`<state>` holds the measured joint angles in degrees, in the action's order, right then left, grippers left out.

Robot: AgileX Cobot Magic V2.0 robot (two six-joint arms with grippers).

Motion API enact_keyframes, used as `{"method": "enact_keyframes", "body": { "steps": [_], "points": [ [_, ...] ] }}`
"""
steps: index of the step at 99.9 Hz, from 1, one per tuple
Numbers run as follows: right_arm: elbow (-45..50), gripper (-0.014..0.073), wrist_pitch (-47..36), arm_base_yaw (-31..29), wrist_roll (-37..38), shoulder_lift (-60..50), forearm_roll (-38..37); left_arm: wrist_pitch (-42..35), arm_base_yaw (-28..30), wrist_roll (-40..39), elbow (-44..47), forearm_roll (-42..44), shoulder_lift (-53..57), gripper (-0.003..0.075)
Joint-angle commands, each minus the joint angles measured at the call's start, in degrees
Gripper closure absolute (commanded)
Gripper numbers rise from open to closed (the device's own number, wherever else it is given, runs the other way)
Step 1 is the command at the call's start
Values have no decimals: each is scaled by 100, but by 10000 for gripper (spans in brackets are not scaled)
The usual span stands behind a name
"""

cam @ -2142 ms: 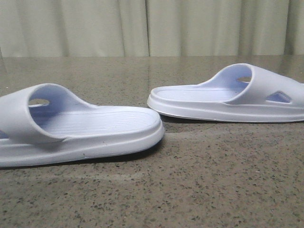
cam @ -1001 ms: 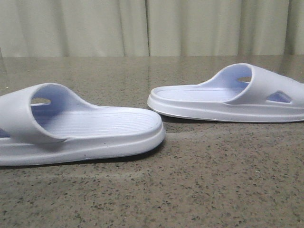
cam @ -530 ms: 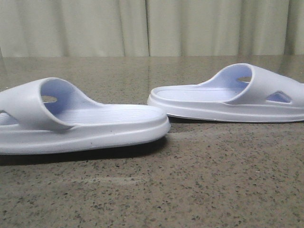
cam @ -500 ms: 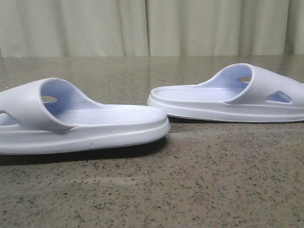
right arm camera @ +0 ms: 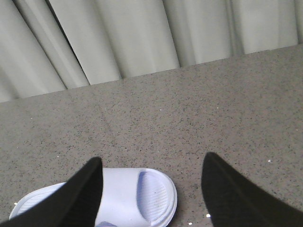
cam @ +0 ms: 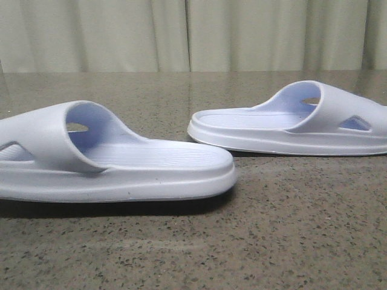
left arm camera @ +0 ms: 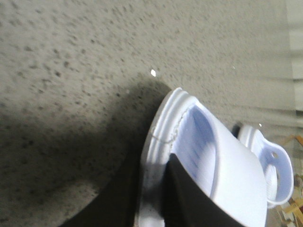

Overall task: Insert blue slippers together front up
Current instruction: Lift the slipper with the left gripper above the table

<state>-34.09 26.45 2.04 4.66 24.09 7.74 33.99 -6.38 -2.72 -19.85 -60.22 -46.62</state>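
Note:
Two pale blue slippers show in the front view. The near one hangs just above the stone table on the left, over its own shadow. The far one rests flat at the right. Neither gripper shows in that view. In the left wrist view my left gripper is shut on the side rim of the near slipper, one finger outside the sole and one on the footbed. The other slipper lies beyond it. My right gripper is open above the table, its fingers spread over the far slipper without touching it.
A speckled grey-brown stone table carries everything. Pale pleated curtains hang behind its far edge. A yellowish frame shows at one corner of the left wrist view.
The near slipper has slid to the right toward the far one, turned more side-on and risen slightly. The far slipper has not moved.

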Motion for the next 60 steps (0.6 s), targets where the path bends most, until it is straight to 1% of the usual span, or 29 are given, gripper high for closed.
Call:
{"method": "enact_keyframes", "body": {
  "steps": [1, 22, 49, 60],
  "points": [
    [-204, 211, -490, -4, -12, 81, -8, 101, 4, 330, -132, -555, -9, 704],
    [-204, 211, -490, -4, -12, 81, -96, 423, 4, 835, -132, -1137, -9, 704],
    [-194, 211, -505, -4, -12, 126, -96, 672, 4, 1635, -132, -2405, -9, 704],
    [-194, 211, -505, -4, -12, 274, -96, 708, 4, 1743, -132, -2737, -9, 704]
  ]
}}
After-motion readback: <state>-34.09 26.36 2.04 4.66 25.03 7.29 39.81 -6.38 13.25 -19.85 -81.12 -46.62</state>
